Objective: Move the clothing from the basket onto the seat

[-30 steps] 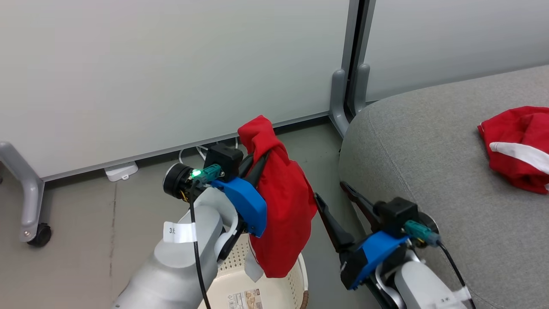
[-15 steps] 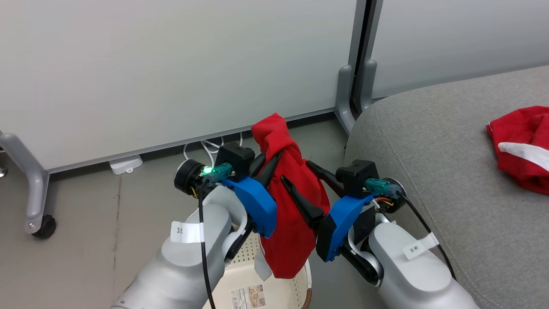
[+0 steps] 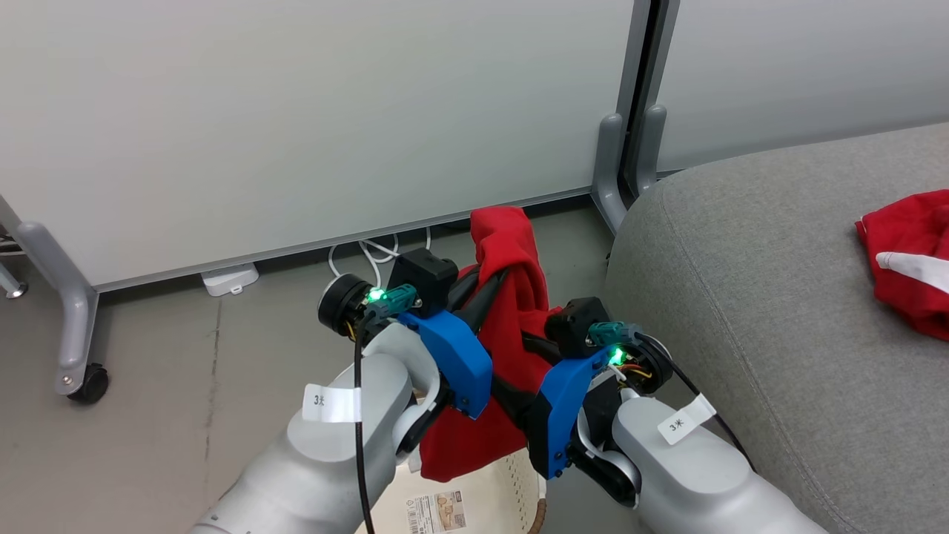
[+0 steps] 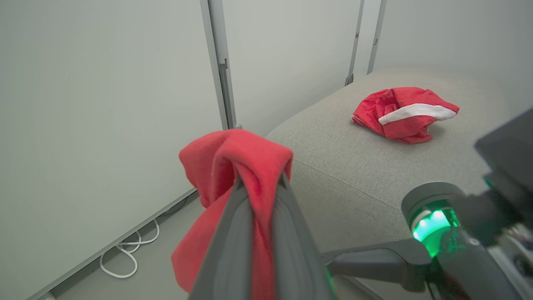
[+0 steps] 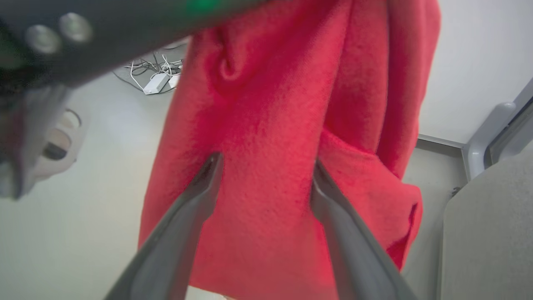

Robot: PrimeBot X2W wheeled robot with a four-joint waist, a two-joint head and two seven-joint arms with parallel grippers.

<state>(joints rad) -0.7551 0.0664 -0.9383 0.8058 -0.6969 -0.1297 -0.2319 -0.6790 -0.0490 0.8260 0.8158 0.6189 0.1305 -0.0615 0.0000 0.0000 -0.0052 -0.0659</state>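
Roughly halfway: on the seat [image 3: 778, 311] the striped garment [image 3: 908, 259] lies delivered. My arms hide most of the basket [image 3: 515, 482]; I cannot tell if it is empty. The plain garment [image 3: 511, 297] hangs above it, pinched in my left gripper [image 4: 260, 183]. My right gripper [image 5: 266, 160] is spread, straddling the cloth. Transfer to the seat remains.

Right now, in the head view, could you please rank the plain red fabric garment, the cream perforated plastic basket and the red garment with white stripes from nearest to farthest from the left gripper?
1. The plain red fabric garment: clamped in the left gripper.
2. The cream perforated plastic basket: on the floor beneath.
3. The red garment with white stripes: far right, on the grey seat.
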